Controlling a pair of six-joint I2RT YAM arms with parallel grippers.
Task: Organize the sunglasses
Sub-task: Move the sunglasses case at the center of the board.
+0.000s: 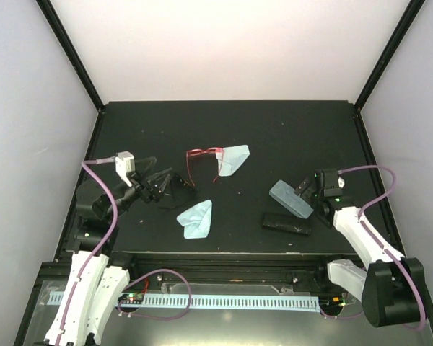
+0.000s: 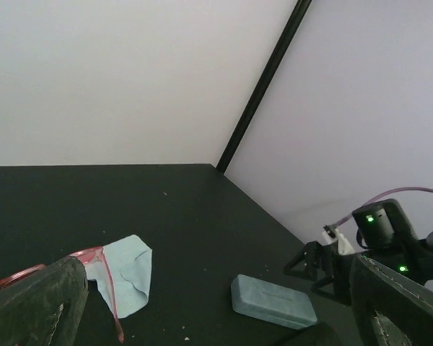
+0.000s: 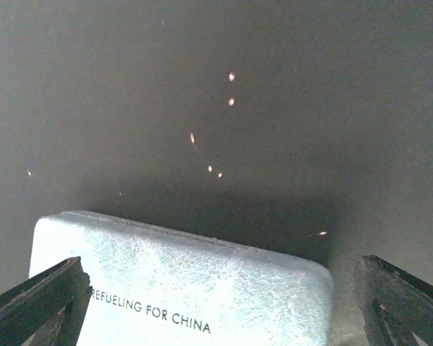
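The red-framed sunglasses (image 1: 200, 157) lie at mid-table, one arm resting on a light blue cloth (image 1: 233, 159); the left wrist view shows that pair (image 2: 101, 277) at its lower left. A thin dark shape just right of my left gripper (image 1: 161, 185) looks like the black sunglasses (image 1: 180, 189), hard to make out against the black table. That gripper (image 2: 216, 328) is open and holds nothing. My right gripper (image 1: 303, 191) is open, its fingers by the long back side of the pale blue case (image 1: 291, 199), which fills the lower right wrist view (image 3: 202, 288).
A second light blue cloth (image 1: 197, 218) lies near the front, left of centre. A black case (image 1: 287, 222) lies just in front of the pale blue case (image 2: 273, 301). Black posts and white walls enclose the table (image 1: 274, 130) on three sides.
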